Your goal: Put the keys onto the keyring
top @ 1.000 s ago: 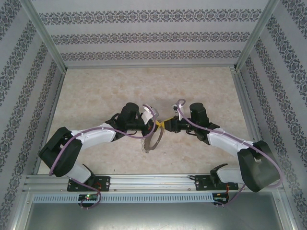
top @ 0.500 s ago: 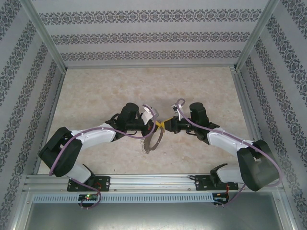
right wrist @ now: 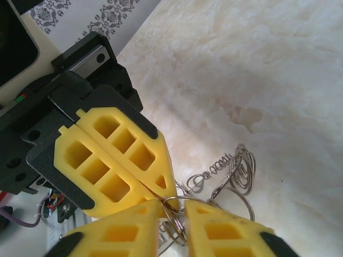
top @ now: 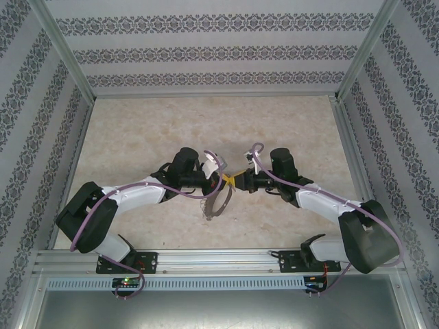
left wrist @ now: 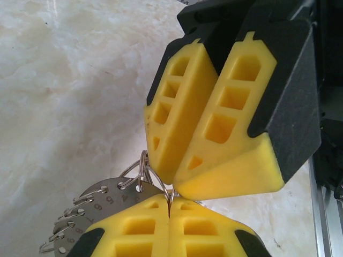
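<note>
Two hands meet: left hand (left wrist: 169,210) shut on thin grey metal keyring (left wrist: 99,200); right hand (top: 237,181) almost closed round small wire rings (right wrist: 172,203), grip unclear

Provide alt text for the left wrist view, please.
Two yellow-padded end effectors face tip to tip: the left end effector at the bottom, the right end effector above. The grey keyring, fringed with wire rings, shows lower left.

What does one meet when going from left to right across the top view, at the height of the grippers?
left arm → left gripper → right gripper → right arm
</note>
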`<state>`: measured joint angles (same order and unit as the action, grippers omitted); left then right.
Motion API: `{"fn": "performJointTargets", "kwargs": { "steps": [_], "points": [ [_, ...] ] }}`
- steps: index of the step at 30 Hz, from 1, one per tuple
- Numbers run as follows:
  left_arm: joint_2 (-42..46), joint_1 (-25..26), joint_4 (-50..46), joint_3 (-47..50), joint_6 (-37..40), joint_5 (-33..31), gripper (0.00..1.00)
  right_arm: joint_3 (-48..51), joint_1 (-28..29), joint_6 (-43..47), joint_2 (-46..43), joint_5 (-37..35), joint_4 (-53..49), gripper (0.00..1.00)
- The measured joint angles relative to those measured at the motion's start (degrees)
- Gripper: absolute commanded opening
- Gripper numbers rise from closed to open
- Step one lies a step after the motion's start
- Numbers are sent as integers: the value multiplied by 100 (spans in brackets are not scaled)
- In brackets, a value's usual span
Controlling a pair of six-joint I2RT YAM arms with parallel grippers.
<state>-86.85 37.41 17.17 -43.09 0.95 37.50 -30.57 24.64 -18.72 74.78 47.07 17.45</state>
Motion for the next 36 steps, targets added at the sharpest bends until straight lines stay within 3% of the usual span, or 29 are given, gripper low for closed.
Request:
{"fn": "performJointTargets", "kwargs": {
  "steps": [6, 11, 17, 21, 28, 36],
  "points": [
    [0, -15, -2, 0, -11, -13, 0, 4, 22, 59, -2, 68, 7, 0],
    [0, -35, -7, 0, -13, -4, 0, -4, 37, 74, -13, 37, -15, 0],
    [0, -37, -345, -188, 42, -175, 23, -306, 72, 273, -39, -122, -581, 0],
    [35, -157, -608, -420, 149, -321, 31, -713, 68, 525, -37, -275, -1110, 0],
    [389, -417, -852, -599, 376, -363, 38, -1547, -55, 1091, 17, -420, -2020, 0],
    [382, -632, -1307, -1047, 682, -72, 40, -2767, -79, 2037, 772, -238, -3364, 0]
  ]
}}
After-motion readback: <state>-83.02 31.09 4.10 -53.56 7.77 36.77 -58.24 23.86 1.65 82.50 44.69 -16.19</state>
